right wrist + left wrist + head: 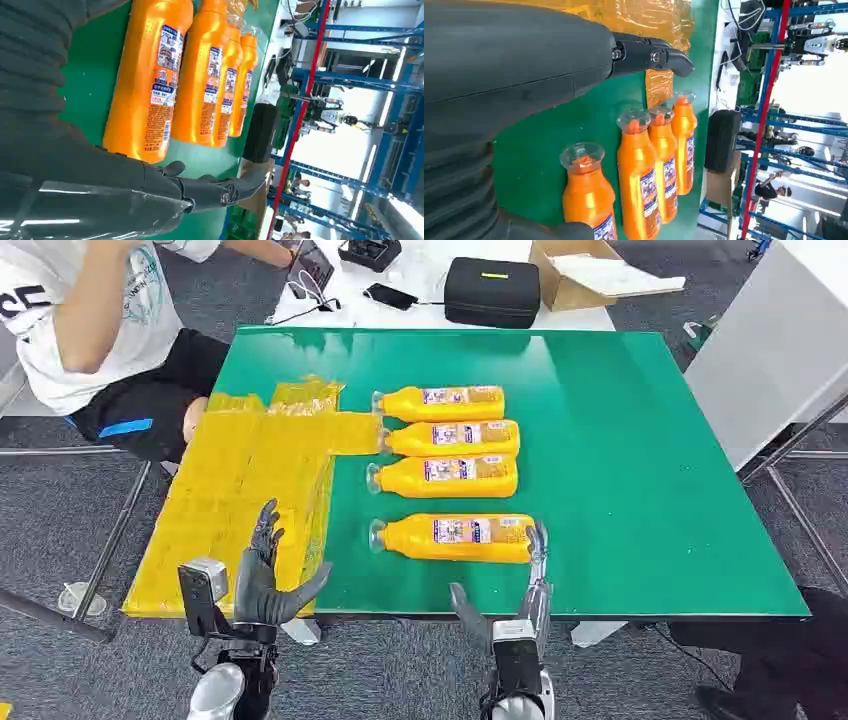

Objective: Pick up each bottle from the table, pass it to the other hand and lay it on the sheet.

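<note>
So the right hand [533,575] is lined up with the nearest bottle [455,537]. Its fingers are spread and holding nothing, with the fingertips overlapping, as seen from the head, the bottle's base end at the near edge of the green worktop [650,490]. I can't tell for sure if they're actually touching it or still above it. The bottle lies on its side with its long axis running across the robot's front, cap toward the robot's left and base toward its right. I'd guess the hand has to come over the body crosswise rather than poke at the end.

The left hand [265,575] is open too, fingers fanned out, hovering over the near part of the yellow sheet [235,490], a fair bit off from the bottle's cap end. That makes the right hand clearly the closer one for the pickup, and the left looks parked to receive.

Further back, three more bottles [445,440] lie in a tight row, same orientation, caps just beside the sheet's edge. None is on the sheet yet.
</note>
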Controlling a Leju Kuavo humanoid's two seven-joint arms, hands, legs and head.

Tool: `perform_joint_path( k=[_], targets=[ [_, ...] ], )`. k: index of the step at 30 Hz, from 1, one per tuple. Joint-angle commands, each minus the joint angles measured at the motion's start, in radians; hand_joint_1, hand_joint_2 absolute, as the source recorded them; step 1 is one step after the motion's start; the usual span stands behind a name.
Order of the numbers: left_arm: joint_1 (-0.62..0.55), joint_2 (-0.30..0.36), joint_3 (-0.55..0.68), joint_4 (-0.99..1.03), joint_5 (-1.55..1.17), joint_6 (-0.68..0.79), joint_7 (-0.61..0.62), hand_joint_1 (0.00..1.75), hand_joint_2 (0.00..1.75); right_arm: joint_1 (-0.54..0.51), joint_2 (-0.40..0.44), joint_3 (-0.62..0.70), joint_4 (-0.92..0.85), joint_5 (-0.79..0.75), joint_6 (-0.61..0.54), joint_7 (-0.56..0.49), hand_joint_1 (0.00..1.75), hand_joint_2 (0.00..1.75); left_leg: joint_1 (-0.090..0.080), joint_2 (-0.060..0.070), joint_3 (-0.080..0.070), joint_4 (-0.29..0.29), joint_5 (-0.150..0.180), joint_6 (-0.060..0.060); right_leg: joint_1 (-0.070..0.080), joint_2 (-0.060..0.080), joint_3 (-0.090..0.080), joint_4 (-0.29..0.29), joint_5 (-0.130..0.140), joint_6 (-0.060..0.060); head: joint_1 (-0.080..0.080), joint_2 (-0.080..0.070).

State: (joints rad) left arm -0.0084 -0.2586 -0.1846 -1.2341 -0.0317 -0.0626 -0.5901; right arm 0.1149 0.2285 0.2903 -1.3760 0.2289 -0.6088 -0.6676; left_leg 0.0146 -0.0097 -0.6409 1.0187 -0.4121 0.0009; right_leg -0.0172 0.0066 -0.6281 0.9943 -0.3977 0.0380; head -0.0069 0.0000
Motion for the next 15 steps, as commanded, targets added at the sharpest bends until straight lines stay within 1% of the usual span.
perform_joint_path(
  k=[1,2,3,4,5,6,8,12,15],
  targets=[
    [-0.048,-0.006,0.047,0.017,0.002,0.069,-0.027,0.0,1.75,-0.051,-0.032,-0.031,0.03,0.14,-0.041,0.08,0.0,1.75,0.0,0.001,0.005,-0.001,-0.001,0.001,0.001,-0.001,0.005,-0.001,-0.001,-0.002,0.0,0.0],
    [-0.056,-0.006,0.053,0.013,-0.008,0.09,-0.035,0.0,1.75,-0.062,-0.036,-0.041,0.015,0.165,-0.037,0.102,0.0,1.75,0.001,0.001,0.006,-0.001,-0.002,0.001,0.001,-0.001,0.006,-0.002,-0.001,-0.002,0.0,0.0],
    [-0.064,-0.008,0.063,0.002,-0.017,0.119,-0.044,0.0,1.75,-0.084,-0.054,-0.05,0.009,0.257,-0.021,0.18,0.0,1.75,0.0,0.001,0.003,0.0,-0.001,0.001,0.001,0.0,0.004,-0.001,-0.001,-0.001,0.0,0.0],
    [-0.068,-0.009,0.069,-0.008,-0.02,0.132,-0.047,0.0,1.75,-0.102,-0.066,-0.061,0.005,0.29,-0.001,0.219,0.0,1.75,0.001,0.002,0.007,0.0,-0.003,0.001,0.002,-0.001,0.008,-0.001,-0.002,-0.002,0.0,0.0],
    [-0.073,-0.01,0.073,-0.018,-0.03,0.151,-0.05,0.0,1.75,-0.131,-0.08,-0.073,0.016,0.337,0.013,0.259,0.0,1.75,0.0,0.001,0.002,0.0,-0.001,0.001,0.001,0.0,0.002,0.0,0.0,-0.001,0.0,0.0],
    [-0.075,-0.008,0.073,-0.023,-0.036,0.16,-0.05,0.0,1.75,-0.153,-0.092,-0.077,0.027,0.367,0.033,0.292,0.0,1.75,0.0,0.002,0.003,0.001,-0.001,0.001,0.001,0.0,0.003,0.0,0.0,-0.001,0.0,0.0],
    [-0.077,-0.005,0.071,-0.031,-0.05,0.174,-0.05,0.0,1.75,-0.202,-0.11,-0.087,0.047,0.399,0.063,0.339,0.0,1.75,0.0,0.002,0.002,0.0,0.0,0.001,0.0,0.001,0.002,0.0,0.001,-0.001,0.0,0.0],
    [-0.068,-0.005,0.073,-0.013,-0.067,0.179,-0.06,0.0,1.75,-0.246,-0.132,-0.101,0.088,0.422,0.122,0.406,0.0,1.75,0.0,0.001,0.002,0.0,0.001,0.001,0.0,0.001,0.002,-0.001,0.001,0.0,0.0,0.0],
    [-0.071,-0.006,0.073,-0.011,-0.069,0.179,-0.061,0.0,1.75,-0.254,-0.134,-0.1,0.094,0.426,0.129,0.415,0.0,1.75,0.0,0.001,0.004,-0.001,0.001,0.002,0.0,0.0,0.004,-0.001,0.001,-0.001,0.0,0.0]
  ],
)
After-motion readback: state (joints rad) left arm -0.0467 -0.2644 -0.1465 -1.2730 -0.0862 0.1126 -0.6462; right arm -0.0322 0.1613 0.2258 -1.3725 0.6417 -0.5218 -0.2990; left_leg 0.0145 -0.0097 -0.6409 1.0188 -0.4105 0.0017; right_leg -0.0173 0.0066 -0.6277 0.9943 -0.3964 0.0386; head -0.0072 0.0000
